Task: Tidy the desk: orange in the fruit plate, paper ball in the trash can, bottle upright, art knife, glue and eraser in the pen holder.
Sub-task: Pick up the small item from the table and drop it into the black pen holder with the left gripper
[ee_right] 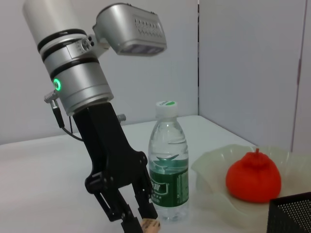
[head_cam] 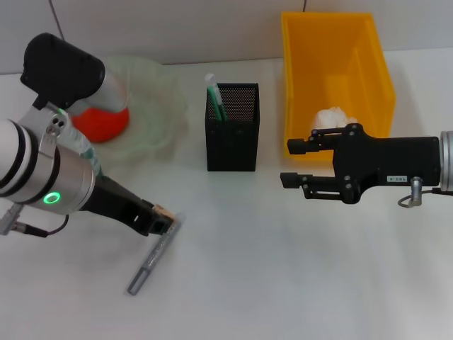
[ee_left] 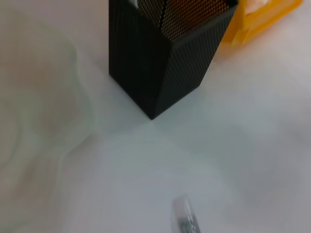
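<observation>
White desk, pale wall behind. Orange in fruit plate, paper ball in trash can, bottle upright, glue in pen holder. My left gripper, front-left of holder, at upper end of art knife. Right gripper spread, empty, right of holder. Cannot tell whether the knife is firmly grasped.

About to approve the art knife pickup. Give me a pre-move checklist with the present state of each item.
1. Left gripper at the art knife, near its upper end: ok.
2. Firm grasp on the knife: cannot tell.
3. Pen holder upright with its top open: ok.
4. Right gripper open, off to the holder's right: ok.
5. Bottle upright: ok.
6. Orange in the fruit plate: ok.
</observation>
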Robot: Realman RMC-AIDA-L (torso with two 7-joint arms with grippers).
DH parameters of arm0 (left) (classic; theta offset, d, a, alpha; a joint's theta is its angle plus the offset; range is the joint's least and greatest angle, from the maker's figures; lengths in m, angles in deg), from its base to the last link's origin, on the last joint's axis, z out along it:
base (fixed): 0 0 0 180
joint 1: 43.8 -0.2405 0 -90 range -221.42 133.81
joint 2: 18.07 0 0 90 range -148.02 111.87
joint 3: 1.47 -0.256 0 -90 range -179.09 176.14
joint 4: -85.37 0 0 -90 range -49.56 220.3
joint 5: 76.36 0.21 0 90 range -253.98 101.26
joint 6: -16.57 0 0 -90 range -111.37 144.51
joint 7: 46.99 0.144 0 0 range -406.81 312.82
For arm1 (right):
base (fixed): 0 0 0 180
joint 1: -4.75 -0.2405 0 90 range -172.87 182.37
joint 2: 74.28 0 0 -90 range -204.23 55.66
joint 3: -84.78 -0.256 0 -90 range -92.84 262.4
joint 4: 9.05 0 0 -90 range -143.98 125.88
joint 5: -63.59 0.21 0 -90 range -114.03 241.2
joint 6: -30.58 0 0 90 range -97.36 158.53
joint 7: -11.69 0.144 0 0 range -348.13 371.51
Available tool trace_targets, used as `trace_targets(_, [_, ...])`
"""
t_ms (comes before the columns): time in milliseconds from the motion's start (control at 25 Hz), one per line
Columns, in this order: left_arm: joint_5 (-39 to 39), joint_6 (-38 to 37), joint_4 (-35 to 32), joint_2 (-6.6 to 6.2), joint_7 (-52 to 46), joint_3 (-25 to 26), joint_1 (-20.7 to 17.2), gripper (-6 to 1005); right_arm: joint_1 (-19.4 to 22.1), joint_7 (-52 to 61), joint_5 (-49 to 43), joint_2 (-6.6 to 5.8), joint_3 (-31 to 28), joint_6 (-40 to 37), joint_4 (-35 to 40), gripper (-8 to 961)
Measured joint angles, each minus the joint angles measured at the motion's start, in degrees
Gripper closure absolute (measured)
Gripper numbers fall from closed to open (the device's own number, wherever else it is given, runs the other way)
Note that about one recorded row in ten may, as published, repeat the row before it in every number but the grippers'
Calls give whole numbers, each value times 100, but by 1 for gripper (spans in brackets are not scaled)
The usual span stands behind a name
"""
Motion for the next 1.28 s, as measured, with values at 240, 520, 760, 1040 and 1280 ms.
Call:
trace_targets(240, [-66,22,-124,2,-1,20,32,615,120,-51,11,-6,-2,-55,31,380])
trace_targets(520, [-91,43,-315,10,-1,29,77,614,327,-156,20,-6,-7,-201,55,380])
trace_targets(760, [-209,15,-472,12,-1,37,91,614,432,-209,21,3,-9,-204,15,379])
trace_targets(1040, [-396,19,-787,2,-17,33,113,615,469,-239,10,11,-9,-205,-22,379])
trace_targets(1280, [-527,308,-809,10,30,23,173,616,470,-240,10,12,-9,-207,-41,380])
